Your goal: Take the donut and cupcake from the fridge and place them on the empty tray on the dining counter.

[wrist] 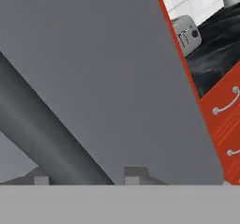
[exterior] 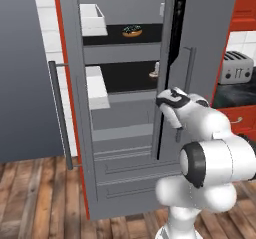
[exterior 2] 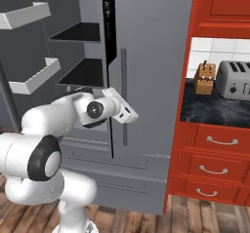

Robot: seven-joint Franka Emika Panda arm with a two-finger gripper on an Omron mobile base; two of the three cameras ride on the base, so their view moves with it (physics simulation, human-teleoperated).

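A white Franka arm reaches toward the grey fridge point(exterior: 125, 148), whose left door stands swung wide while the right door is shut. Seen from the left base camera, the arm rises from the lower right, bends at a dark-ringed elbow and stretches its hand forward to the right door's vertical bar handle point(exterior: 191, 78). From the right base camera, the forearm runs level across the frame, and the gripper point(exterior 2: 128, 114) sits at the long bar handle point(exterior 2: 123, 95), about mid-height on the door. In the hand camera, the 2 finger tips point(wrist: 132, 177) rise at the bottom edge on either side of a thick grey bar point(wrist: 42, 129) that crosses the frame diagonally; the fingers appear to stand around the handle, roughly half apart, though whether they actually press on it cannot be told from these angles. Inside the open half of the fridge, the donut point(exterior: 132, 31) with dark icing and teal sprinkles rests on an upper black shelf, beside a white door bin point(exterior: 93, 19). The cupcake point(exterior: 154, 72) stands on the shelf below, at its right end, partly hidden by the edge of the closed door. To the right of the fridge, a silver toaster point(exterior 2: 234, 79) and a wooden knife block point(exterior 2: 205, 78) stand on a black marble-patterned counter point(exterior 2: 215, 111) above red drawers point(exterior 2: 215, 149).
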